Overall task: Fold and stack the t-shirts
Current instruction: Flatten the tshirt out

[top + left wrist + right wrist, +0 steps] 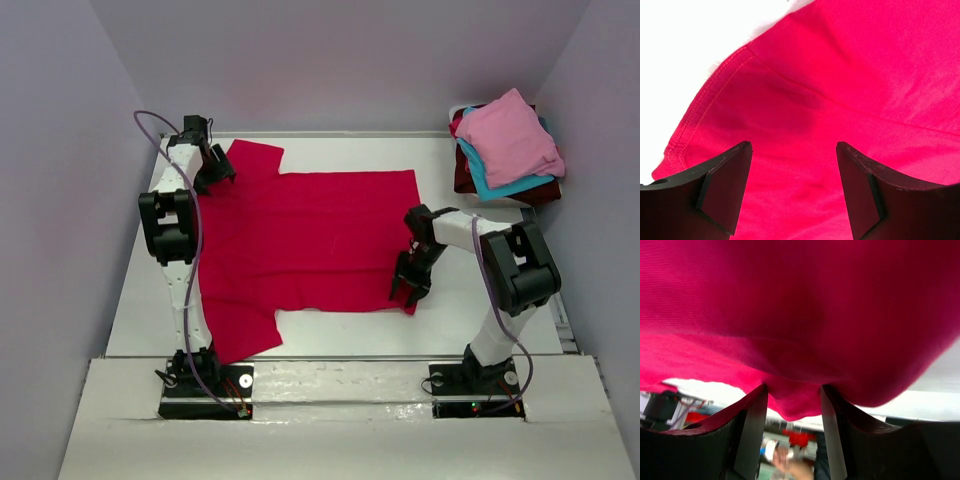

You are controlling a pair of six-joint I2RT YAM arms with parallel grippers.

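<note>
The near hem corner of the red t-shirt (310, 235) is between the part-open right jaws; its far sleeve is overhung by the open left jaws.

Spread t-shirt (310, 240) lies flat at the centre of the bench (470, 330). Stack of t-shirts (505, 150) sits at 2 o'clock in the far corner, apart from it. Left jaws are over the 10 o'clock sleeve. Right jaws are at the 4 o'clock corner, with cloth between them.

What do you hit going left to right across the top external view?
left end effector → red t-shirt → right end effector at the shirt's right edge → stack of t-shirts, pink on top
</note>
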